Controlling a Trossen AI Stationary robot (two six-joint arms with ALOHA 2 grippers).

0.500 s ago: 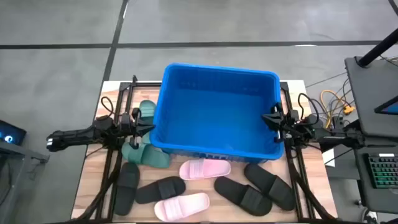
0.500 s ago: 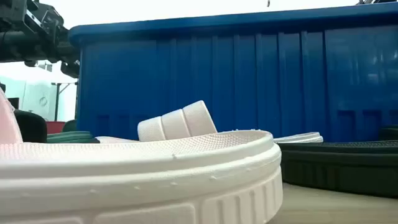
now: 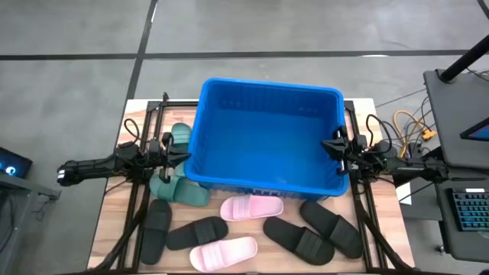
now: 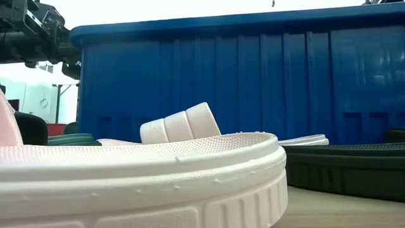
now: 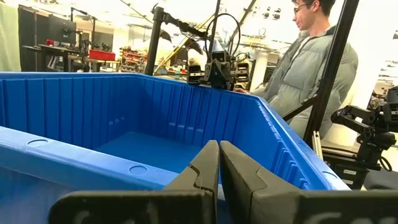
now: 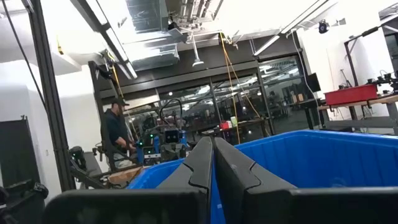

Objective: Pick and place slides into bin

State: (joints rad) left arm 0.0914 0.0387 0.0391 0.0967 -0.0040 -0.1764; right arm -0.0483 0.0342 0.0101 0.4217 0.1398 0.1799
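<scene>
Blue plastic fills the middle of the table [image 3: 114, 198]: the bin [image 3: 267, 99] stands empty, and all the slides lie outside it, so we judge the task not yet begun. Going left to right, our left gripper [image 3: 183, 153] hangs at the bin's left wall, fingers pressed together and holding nothing, with the two dark green slides [image 3: 179, 164] under and just beside it along the left edge. Toward the front-left corner lie two black slides [image 3: 177, 228], then the two pale pink slides [image 3: 237, 231] at the front edge's middle, then two more black slides [image 3: 317, 229] toward the front-right corner. Our right gripper [image 3: 330, 145] sits at the bin's right wall, likewise closed and empty, well apart from every slide. To start well, we would spread the left fingers first, drop onto the nearer green slide's strap band rather than its sole, pinch the strap, and lift clear of the thick rim before releasing inside.
</scene>
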